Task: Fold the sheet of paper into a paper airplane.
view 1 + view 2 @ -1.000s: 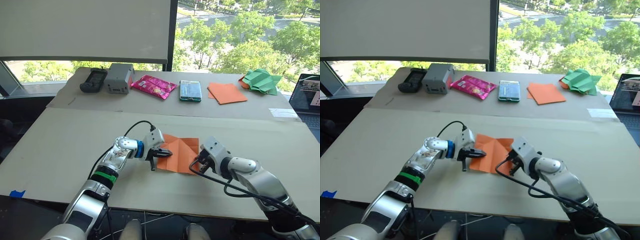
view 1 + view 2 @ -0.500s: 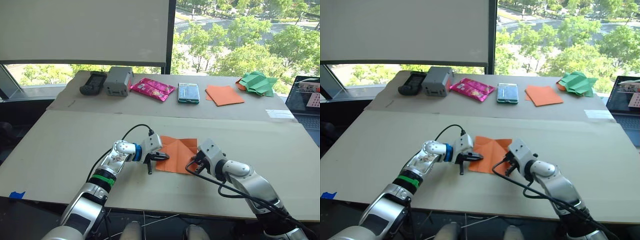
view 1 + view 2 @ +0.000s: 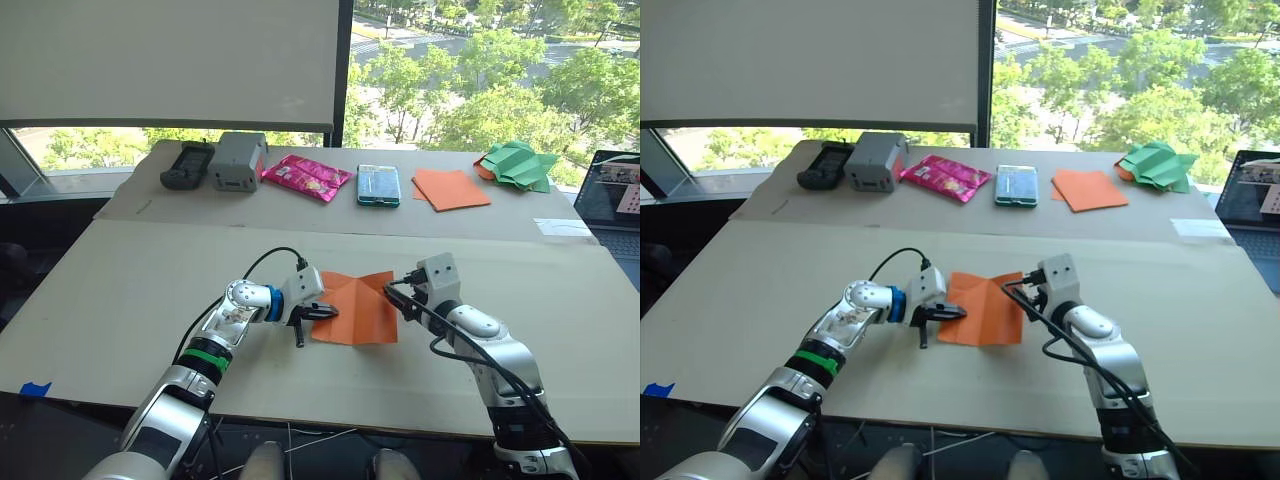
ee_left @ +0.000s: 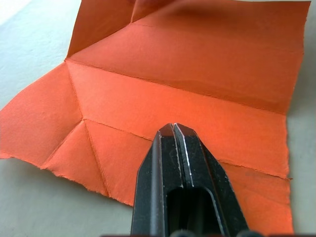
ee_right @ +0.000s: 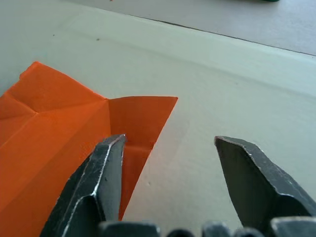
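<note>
1. Fingers of my left gripper (image 3: 318,315) were pinched together on the sheet of paper (image 3: 357,308), mid-surface (image 3: 120,290).
2. My right gripper (image 5: 168,163), fingers wide, straddled its raised far corner and was better placed to fold it.

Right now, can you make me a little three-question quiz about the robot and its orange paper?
1. True or false: the left gripper is shut, its fingers pressing down on the creased orange sheet of paper.
2. The right gripper is (a) open beside the sheet's far right corner, (b) shut on the sheet, (c) holding the crumpled green paper.
3. What lies on the back table between the shiny pink packet and the stack of smooth orange sheets?

Key: 1 true; 2 a; 3 a flat teal box.
</note>
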You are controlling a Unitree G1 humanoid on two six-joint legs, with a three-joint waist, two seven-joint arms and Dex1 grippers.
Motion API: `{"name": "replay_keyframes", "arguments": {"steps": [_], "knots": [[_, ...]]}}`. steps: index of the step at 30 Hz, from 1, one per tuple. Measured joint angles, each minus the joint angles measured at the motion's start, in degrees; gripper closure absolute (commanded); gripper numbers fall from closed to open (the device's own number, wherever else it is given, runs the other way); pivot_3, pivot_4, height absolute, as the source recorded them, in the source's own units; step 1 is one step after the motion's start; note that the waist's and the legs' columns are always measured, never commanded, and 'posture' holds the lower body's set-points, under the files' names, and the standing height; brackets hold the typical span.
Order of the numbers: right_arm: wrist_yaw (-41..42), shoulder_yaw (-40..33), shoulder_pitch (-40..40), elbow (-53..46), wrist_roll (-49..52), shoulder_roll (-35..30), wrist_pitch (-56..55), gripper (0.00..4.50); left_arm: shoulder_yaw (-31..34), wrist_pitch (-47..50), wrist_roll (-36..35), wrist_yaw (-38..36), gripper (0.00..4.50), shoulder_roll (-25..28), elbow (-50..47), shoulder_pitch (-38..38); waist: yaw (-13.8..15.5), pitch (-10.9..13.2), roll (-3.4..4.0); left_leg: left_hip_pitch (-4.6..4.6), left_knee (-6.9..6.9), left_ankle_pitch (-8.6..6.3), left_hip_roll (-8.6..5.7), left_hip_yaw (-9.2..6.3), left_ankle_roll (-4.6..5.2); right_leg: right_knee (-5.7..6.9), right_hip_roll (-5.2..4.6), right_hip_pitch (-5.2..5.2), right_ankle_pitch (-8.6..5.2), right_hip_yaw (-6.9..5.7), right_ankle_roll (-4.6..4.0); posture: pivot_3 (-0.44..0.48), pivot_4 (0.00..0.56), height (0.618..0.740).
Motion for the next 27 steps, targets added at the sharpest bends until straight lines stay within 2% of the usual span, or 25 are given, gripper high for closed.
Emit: {"name": "replay_keyframes", "arguments": {"steps": [5, 8, 15, 22, 27], "knots": [[0.5, 0.2, 0.0, 0.0, 0.0, 0.9, 0.0, 1.21, 0.0, 0.0, 0.0, 0.0, 4.50, 0.0, 0.0, 0.0, 0.0, 0.0, 0.02, 0.00, 0.00, 0.00, 0.00, 0.00, 0.00, 0.00, 0.00, -0.01, 0.00, 0.00, 0.00, 0.000, 0.150, 0.702], [0.7, 0.5, 0.0, 0.0, 0.0, 1.3, 0.0, 2.03, 0.0, 0.0, 0.0, 0.0, 4.50, 0.0, 0.0, 0.0, 0.0, 0.0, 0.02, 0.00, 0.00, 0.00, 0.00, 0.00, -0.01, 0.00, 0.00, -0.02, 0.00, 0.01, 0.00, 0.000, 0.150, 0.702], [1.5, 1.0, -0.3, 0.6, 0.0, 1.4, -0.1, 4.48, 0.0, 0.0, 0.0, 0.0, 4.50, 0.0, 0.0, 0.0, 0.0, 0.0, 0.03, -0.01, 0.00, -0.01, 0.00, 0.00, -0.02, 0.00, 0.00, -0.02, 0.00, 0.01, 0.00, 0.000, 0.150, 0.702], [2.8, 3.3, -0.1, -0.2, -0.5, 0.4, -0.7, 4.48, 0.4, 0.3, -0.1, 0.0, 4.50, 0.5, -0.5, -0.1, -0.1, 0.0, 0.05, -0.02, -0.01, -0.02, 0.00, 0.00, -0.03, 0.01, 0.00, -0.06, 0.00, 0.01, 0.00, 0.000, 0.150, 0.702], [4.4, 9.7, 2.9, -7.8, -4.2, -3.4, -5.4, 4.48, 1.5, 3.6, -1.0, -0.9, 4.50, 3.9, -5.4, 2.2, -0.8, 0.0, 0.12, -0.06, -0.05, -0.08, 0.01, 0.00, -0.13, 0.03, 0.00, -0.15, -0.02, 0.05, -0.03, 0.000, 0.150, 0.702]]}}
